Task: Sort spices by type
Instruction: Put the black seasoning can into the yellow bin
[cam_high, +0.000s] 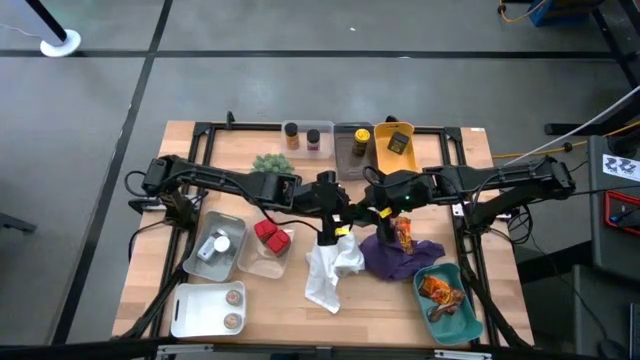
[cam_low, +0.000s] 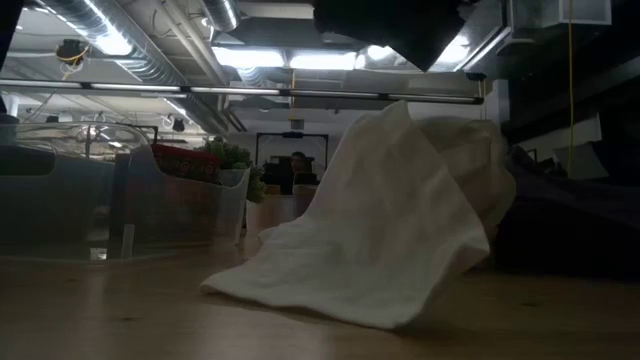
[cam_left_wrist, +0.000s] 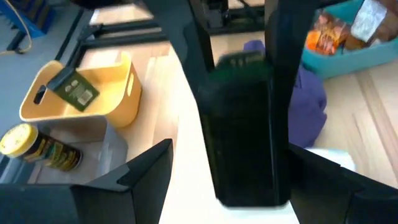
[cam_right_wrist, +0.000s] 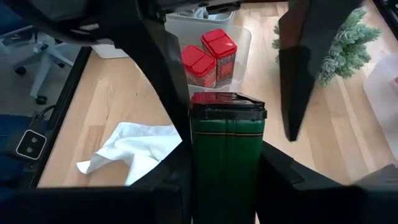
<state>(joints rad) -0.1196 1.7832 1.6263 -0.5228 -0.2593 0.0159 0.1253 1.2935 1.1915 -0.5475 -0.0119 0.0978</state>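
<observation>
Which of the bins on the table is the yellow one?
The yellow bin at the far edge, holding one dark spice tin; the others are clear, grey, white or teal.

A pale wooden surface (cam_high: 150, 250) carries a crumpled white cloth (cam_high: 332, 268) near its middle, with a rumpled purple cloth (cam_high: 395, 258) just to its right, the two touching. Far of centre sits a spiky green ball plant (cam_high: 271, 163). A yellow plastic bin (cam_high: 380, 148) stands at the far edge, a grey rectangular tub (cam_high: 345, 160) beside it on the left. A teal oval tray (cam_high: 470, 312) lies near right. On the left are two clear plastic tubs (cam_high: 238, 232) side by side and, nearest, a white compartment tray (cam_high: 186, 310). A black metal frame (cam_high: 210, 130) borders the surface.
</observation>
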